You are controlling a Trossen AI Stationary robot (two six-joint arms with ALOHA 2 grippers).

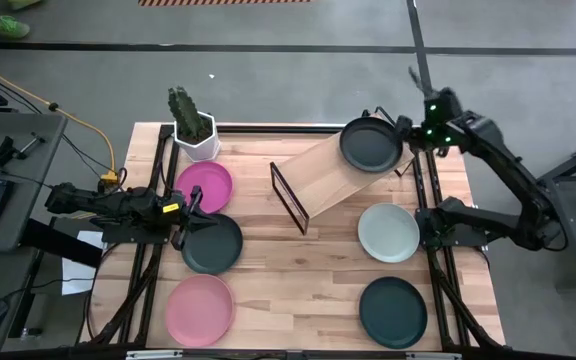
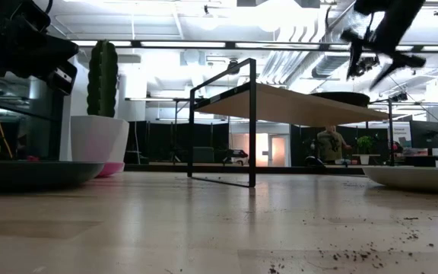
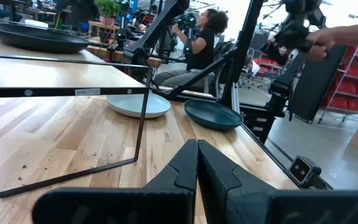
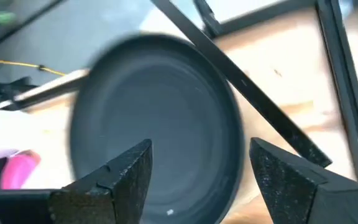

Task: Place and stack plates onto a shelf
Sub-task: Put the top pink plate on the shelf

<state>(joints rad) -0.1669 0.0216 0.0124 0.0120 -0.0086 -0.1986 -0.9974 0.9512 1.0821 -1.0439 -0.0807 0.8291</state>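
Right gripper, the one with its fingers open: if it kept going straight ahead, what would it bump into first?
Probably the dark plate on the shelf. The right gripper is open and aimed right at it, with nothing between them, though how near it is can't be told.

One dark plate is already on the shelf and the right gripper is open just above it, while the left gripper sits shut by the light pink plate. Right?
Not quite. In the high view the left gripper sits at the dark plate between the magenta plate and the light pink plate. The rest holds: a dark plate is on the shelf, with the open right gripper above it.
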